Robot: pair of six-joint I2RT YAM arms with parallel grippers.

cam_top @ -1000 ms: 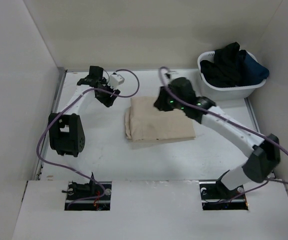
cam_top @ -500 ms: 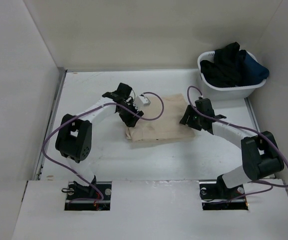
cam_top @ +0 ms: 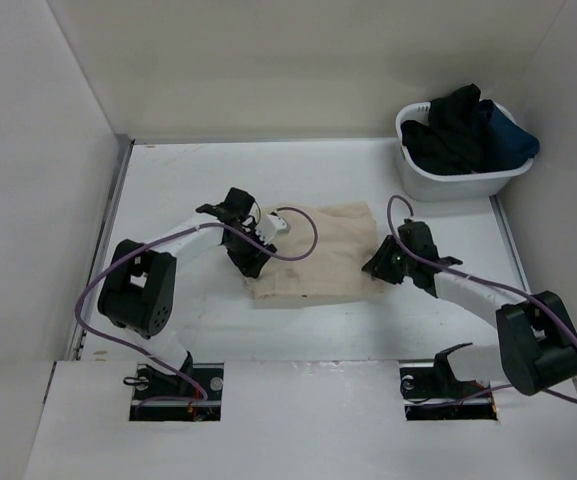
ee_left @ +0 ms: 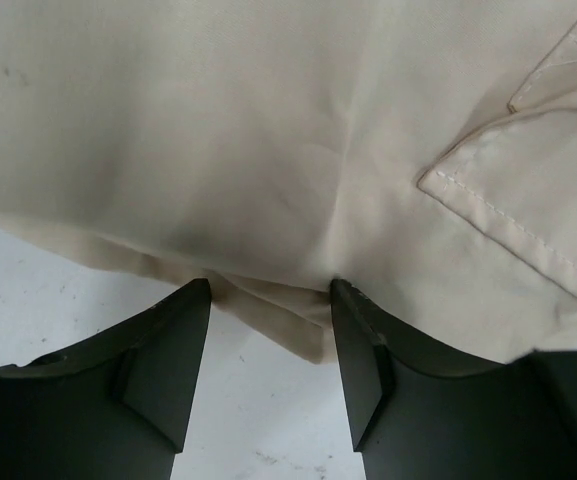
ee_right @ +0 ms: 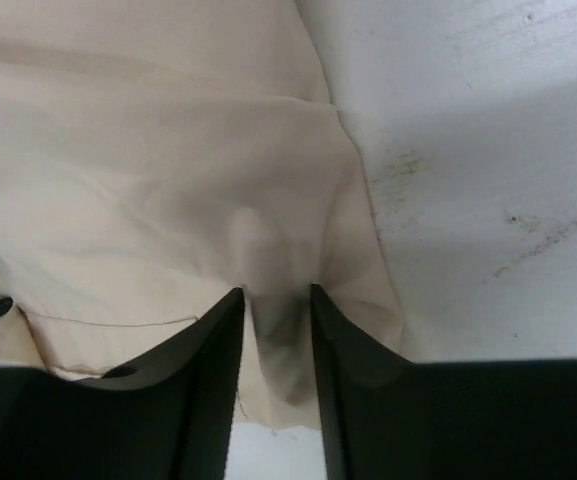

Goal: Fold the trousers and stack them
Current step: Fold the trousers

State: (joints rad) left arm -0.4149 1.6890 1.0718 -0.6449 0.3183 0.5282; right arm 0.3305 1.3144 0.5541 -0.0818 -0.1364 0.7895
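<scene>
Top external shows the white tabletop (cam_top: 168,180) with the trousers (cam_top: 318,245) lying near its middle as a flat tan rectangle, already folded over on themselves, their layered edges showing along the near side. In the far right corner a white basket (cam_top: 448,185) holds dark clothes (cam_top: 463,130), well apart from the trousers.

My arms come in from the two short sides of the bundle. My left gripper (cam_top: 251,258) sits at its left edge and my right gripper (cam_top: 381,266) at its right edge, towards the near corner.

In the right wrist view my jaws are nearly together, with a puckered ridge of cloth squeezed between them, so I read that side as clenched on the trousers. In the left wrist view my fingers (ee_left: 168,365) stand spread, one on each side of the bundle's lower lip. The cloth lies slack in the gap, so that side is not gripping. A stitched pocket flap (ee_left: 508,230) lies just to the right.

I judge the step to be working at both ends of the folded bundle, whether to shift and straighten it, to ready it for one more fold or to have it carried off to a stack; I cannot tell which. Next I should open the left gripper wider and draw it back from the bundle. Both ends should then stay flat on the table as the arms back away, or the fold will pull open in the middle.
</scene>
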